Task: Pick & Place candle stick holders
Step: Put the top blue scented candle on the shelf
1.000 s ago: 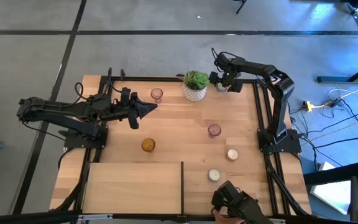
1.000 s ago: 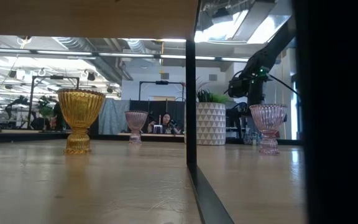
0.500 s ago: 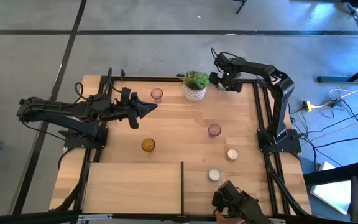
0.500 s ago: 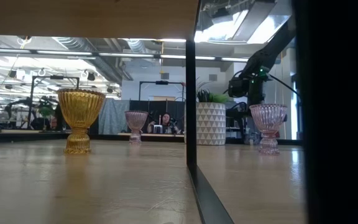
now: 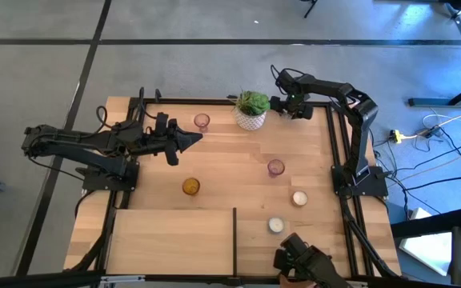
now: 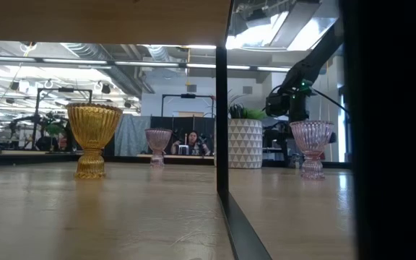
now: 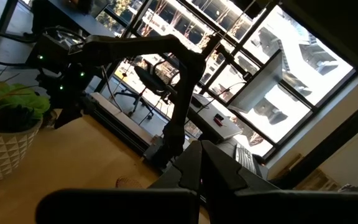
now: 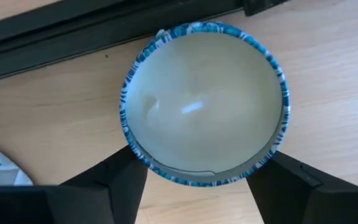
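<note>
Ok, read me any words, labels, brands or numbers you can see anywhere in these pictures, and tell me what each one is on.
None can be read.
The white holder between the right tool's fingers has a blue patterned rim, no lettering.
The plant pot shows only a triangle pattern.
The amber holder and the pink holders carry no marks.
</note>
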{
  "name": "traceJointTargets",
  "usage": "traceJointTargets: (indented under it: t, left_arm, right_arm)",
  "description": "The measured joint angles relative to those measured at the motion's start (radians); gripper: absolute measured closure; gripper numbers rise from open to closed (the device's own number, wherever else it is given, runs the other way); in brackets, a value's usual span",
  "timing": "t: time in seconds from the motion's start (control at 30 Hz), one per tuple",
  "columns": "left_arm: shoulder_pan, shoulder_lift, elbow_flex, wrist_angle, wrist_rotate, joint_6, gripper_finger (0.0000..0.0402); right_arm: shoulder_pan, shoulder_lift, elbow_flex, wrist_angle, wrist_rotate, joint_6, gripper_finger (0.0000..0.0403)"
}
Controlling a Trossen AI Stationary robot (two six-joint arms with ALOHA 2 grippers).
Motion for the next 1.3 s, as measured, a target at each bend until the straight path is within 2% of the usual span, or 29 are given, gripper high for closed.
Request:
traceJointTargets:
  t: [0.5, 1.03, 1.3]
  left_arm:
    - [0.000, 0.000, 0.000, 0.000, -0.008, 0.005, 0.0398]
    - [0.000, 0.000, 0.000, 0.000, -0.023, 0.000, 0.0398]
    - [0.000, 0.000, 0.000, 0.000, -0.027, 0.000, 0.0398]
  right_arm:
    - [-0.020, 0.000, 0.000, 0.023, 0.022, 0.000, 0.0074]
    - [-0.045, -0.001, 0.000, 0.073, 0.005, -0.021, 0.0070]
    - [-0.052, 0.012, 0.004, 0.050, -0.006, -0.028, 0.0089]
